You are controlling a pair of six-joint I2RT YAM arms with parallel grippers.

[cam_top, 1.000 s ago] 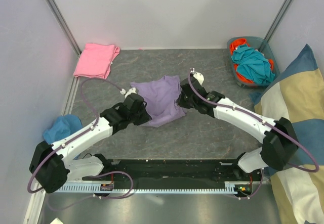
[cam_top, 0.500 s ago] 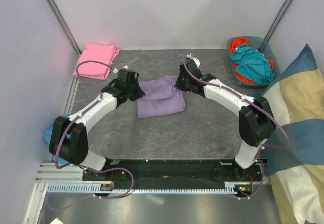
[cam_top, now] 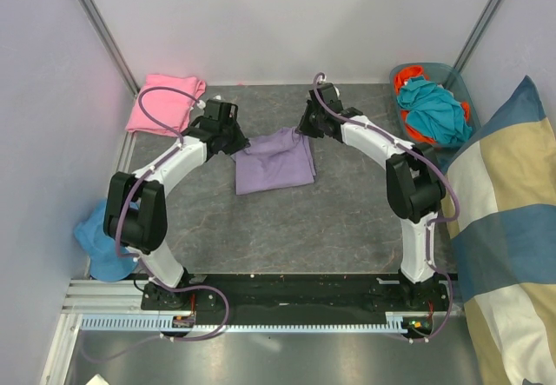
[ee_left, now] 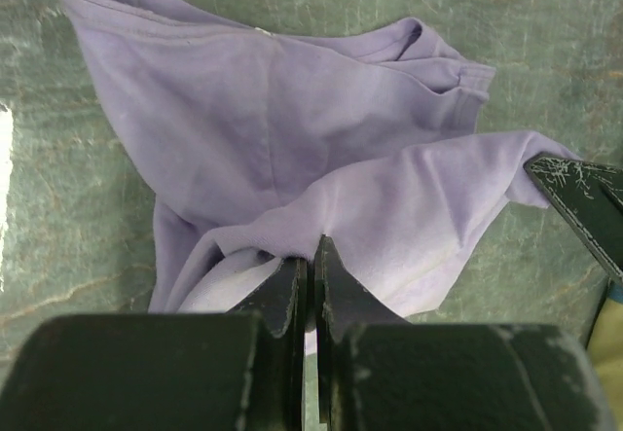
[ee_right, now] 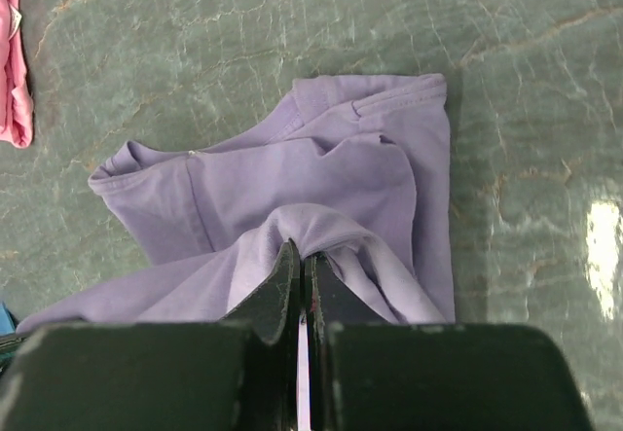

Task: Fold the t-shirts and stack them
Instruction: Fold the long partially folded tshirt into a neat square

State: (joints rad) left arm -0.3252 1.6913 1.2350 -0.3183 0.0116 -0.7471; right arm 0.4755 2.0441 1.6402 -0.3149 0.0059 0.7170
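Observation:
The lavender t-shirt (cam_top: 274,163) lies folded over on the grey table, mid-back. My left gripper (cam_top: 246,142) is shut on its far left edge, and my right gripper (cam_top: 304,133) is shut on its far right edge. In the left wrist view the jaws (ee_left: 311,251) pinch a fold of lavender cloth (ee_left: 273,120), and the right gripper's finger (ee_left: 584,202) shows at the right edge. In the right wrist view the jaws (ee_right: 302,256) pinch a raised ridge of the same shirt (ee_right: 321,163). The pink t-shirt (cam_top: 163,102) lies folded at the back left corner.
A grey basket (cam_top: 452,70) at the back right holds teal and orange clothes (cam_top: 432,111). A big striped cushion (cam_top: 504,229) leans at the right edge. A blue cloth (cam_top: 100,233) lies off the table's left side. Walls close the back and left.
Both arms swept from near the table's middle toward the far side, carrying the lavender shirt's near edge over it. The shirt is now doubled into a smaller shape.

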